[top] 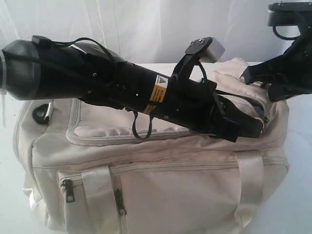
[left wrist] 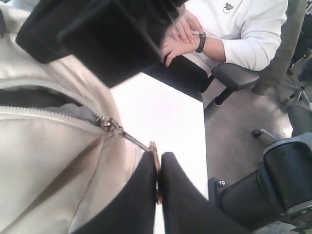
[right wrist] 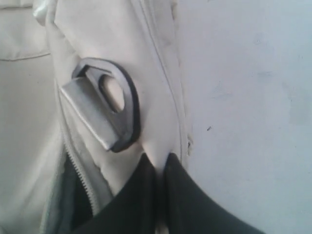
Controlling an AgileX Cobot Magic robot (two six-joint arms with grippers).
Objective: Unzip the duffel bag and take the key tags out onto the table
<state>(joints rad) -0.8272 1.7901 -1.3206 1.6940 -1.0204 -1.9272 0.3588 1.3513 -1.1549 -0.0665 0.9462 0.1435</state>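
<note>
The cream duffel bag [top: 161, 180] fills the exterior view on the white table [top: 297, 195]. My left gripper [left wrist: 158, 161] is shut on the brass zipper pull [left wrist: 154, 152] of the top zipper, whose slider [left wrist: 108, 123] sits at the end of the parted teeth; in the exterior view this gripper [top: 258, 124] lies across the bag's top right. My right gripper [right wrist: 161, 163] is shut on a fold of the bag's cream fabric [right wrist: 158, 146] beside a grey D-ring [right wrist: 119, 97]. The top zipper gapes, showing dark lining [left wrist: 29, 97]. The key tags are hidden.
Front pockets with dark zipper pulls [top: 118, 201] face the exterior camera. A seated person in a white top [left wrist: 229, 29] is beyond the table's far edge, next to an office chair [left wrist: 234, 78]. Bare white table [right wrist: 243, 97] lies beside the bag's end.
</note>
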